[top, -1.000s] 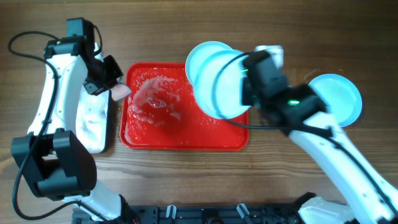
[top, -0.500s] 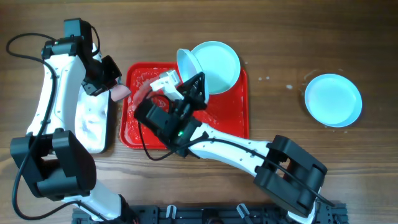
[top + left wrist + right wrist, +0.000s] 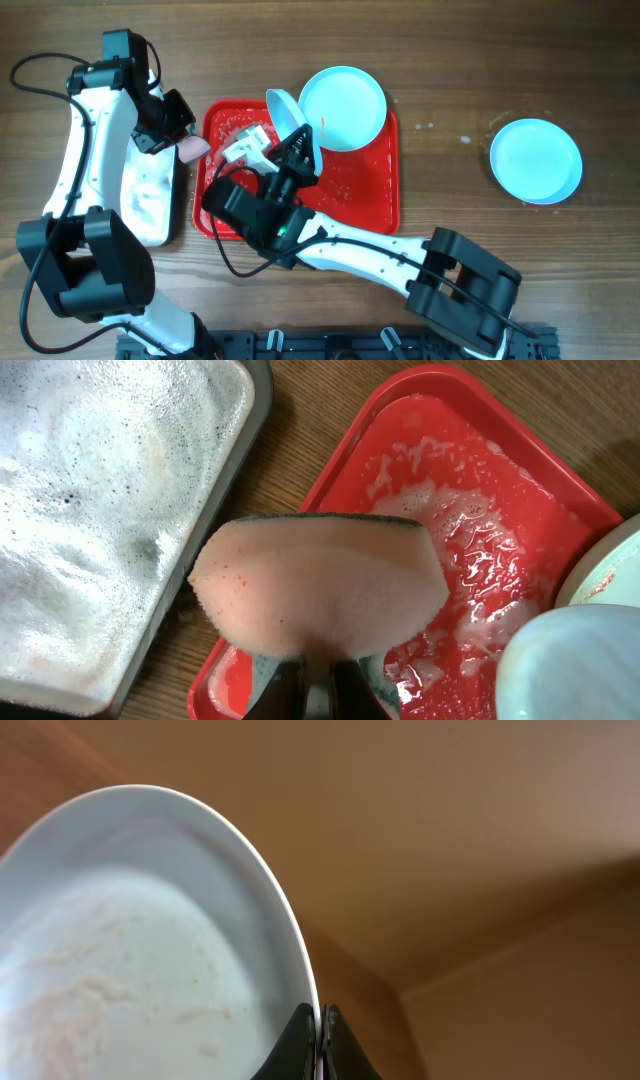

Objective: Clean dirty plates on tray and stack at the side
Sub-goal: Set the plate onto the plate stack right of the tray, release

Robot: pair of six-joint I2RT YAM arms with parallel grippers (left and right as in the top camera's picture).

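My right gripper (image 3: 291, 142) is shut on the rim of a pale turquoise plate (image 3: 284, 110) and holds it tilted on edge above the red tray (image 3: 372, 195). In the right wrist view the fingers (image 3: 321, 1023) pinch this plate (image 3: 140, 940), which has brownish smears. A second plate (image 3: 343, 107) lies at the tray's far right corner. A third plate (image 3: 536, 160) lies on the table at the right. My left gripper (image 3: 320, 685) is shut on a pink sponge (image 3: 320, 585) over the tray's left rim (image 3: 350, 450); the sponge also shows in the overhead view (image 3: 193, 147).
A silver metal pan (image 3: 150, 200) with soapy foam stands left of the tray, also seen in the left wrist view (image 3: 100, 510). White foam (image 3: 250, 160) covers the tray's left half. My right arm (image 3: 400, 262) reaches across the table's front.
My right arm swung left with the plate from the tray's right end to its middle, and the plate now stands more on edge. The left arm and sponge have not moved.
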